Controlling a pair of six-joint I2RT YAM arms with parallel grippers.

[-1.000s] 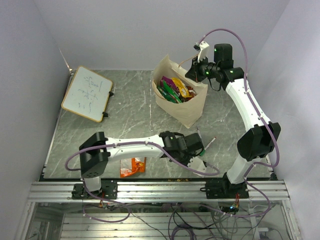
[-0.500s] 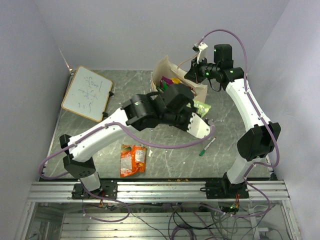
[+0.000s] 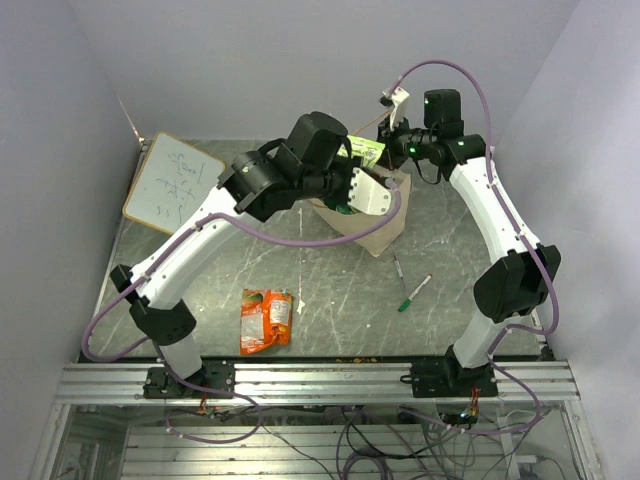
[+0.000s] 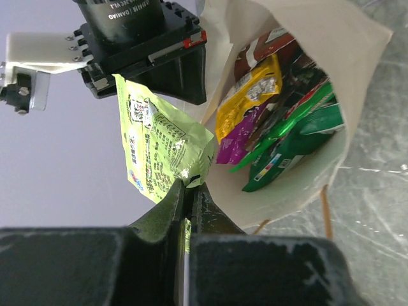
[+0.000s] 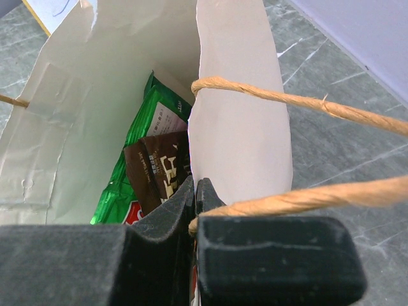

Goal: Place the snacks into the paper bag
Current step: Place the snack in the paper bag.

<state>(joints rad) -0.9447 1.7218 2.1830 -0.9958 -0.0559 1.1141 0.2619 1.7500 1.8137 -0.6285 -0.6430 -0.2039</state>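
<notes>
The paper bag (image 3: 378, 228) stands at the back of the table, its mouth open. My right gripper (image 5: 196, 185) is shut on the bag's rim (image 5: 236, 115), beside a twisted handle (image 5: 299, 102). My left gripper (image 4: 189, 185) is shut on a small pale green packet (image 4: 159, 143) and holds it in the air next to the bag's mouth (image 3: 366, 150). Inside the bag lie a yellow packet (image 4: 252, 92), a purple pouch (image 4: 237, 139), green bags (image 4: 290, 137) and a brown bag (image 5: 156, 172). An orange bag (image 3: 265, 318) lies flat near the table's front.
Two marker pens (image 3: 398, 270) (image 3: 415, 292) lie right of centre. A wood-framed whiteboard (image 3: 172, 186) rests at the back left. The right arm's black wrist (image 4: 143, 44) hangs close beside the held packet. White walls stand at the back and both sides.
My left arm has swung up from the table's front to the bag's mouth, carrying the pale green packet. The right arm has kept its hold on the rim.
</notes>
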